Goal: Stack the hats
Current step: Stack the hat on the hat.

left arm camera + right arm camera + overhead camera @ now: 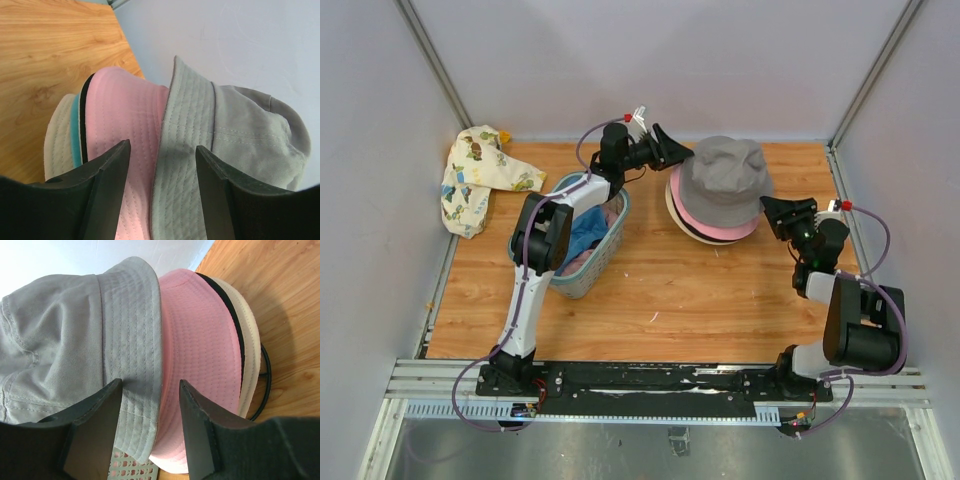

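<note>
The hats sit in one pile at the back right of the wooden table. A grey hat [723,180] is on top, over a pink hat [720,228] and a cream hat [671,205]. In the left wrist view the grey hat [240,135], the pink hat [125,110], a teal brim edge [75,140] and the cream hat [57,140] show in layers. My left gripper [682,153] [162,146] is open at the pile's left edge, the grey and pink brims just ahead of its fingers. My right gripper [772,213] [150,382] is open at the right edge, facing the grey hat [60,330] and pink hat [200,340].
A blue-grey mesh basket [590,265] stands left of the pile under my left arm, with blue and pink fabric [588,232] inside. A cream cloth with cartoon prints [480,178] lies in the back left corner. Walls close in the table at the back and both sides.
</note>
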Available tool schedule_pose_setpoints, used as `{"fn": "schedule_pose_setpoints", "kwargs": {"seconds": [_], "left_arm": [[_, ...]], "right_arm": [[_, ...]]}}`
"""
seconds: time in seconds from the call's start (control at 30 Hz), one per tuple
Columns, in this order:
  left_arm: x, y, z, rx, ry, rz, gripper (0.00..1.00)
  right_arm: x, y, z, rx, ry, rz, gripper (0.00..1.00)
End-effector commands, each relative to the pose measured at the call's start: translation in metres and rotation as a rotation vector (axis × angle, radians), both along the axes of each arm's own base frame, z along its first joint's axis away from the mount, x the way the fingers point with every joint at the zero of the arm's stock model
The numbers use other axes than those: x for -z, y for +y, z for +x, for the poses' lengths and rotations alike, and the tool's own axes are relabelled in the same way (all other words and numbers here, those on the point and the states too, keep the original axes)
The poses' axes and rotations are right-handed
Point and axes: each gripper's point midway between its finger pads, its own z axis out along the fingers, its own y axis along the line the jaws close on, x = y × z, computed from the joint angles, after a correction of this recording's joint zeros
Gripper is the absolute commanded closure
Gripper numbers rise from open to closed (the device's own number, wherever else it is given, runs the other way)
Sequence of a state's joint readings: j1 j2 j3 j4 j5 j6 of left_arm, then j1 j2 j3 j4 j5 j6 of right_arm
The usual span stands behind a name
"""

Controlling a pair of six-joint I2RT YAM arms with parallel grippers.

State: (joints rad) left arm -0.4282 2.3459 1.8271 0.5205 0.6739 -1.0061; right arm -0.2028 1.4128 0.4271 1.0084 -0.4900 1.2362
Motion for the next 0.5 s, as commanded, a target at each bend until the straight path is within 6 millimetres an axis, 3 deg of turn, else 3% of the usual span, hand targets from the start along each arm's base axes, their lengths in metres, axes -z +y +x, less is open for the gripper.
{"fn": "schedule_pose_setpoints", "kwargs": {"seconds": [0.0,0.2,0.47], "left_arm": [[-0.011,-0.007,-0.005,0.054,-0.033,-0.049,0.42],[-0.011,-0.007,-0.008,0.069,-0.023,-0.091,0.57],[-0.011,-0.011,-0.013,0.097,-0.014,-0.138,0.60]], "right_arm": [[-0.023,0.008,0.007,-0.022,-0.092,0.006,0.50],[-0.029,0.008,0.011,-0.024,-0.128,0.039,0.51],[-0.028,0.010,0.017,-0.046,-0.153,0.102,0.53]]}}
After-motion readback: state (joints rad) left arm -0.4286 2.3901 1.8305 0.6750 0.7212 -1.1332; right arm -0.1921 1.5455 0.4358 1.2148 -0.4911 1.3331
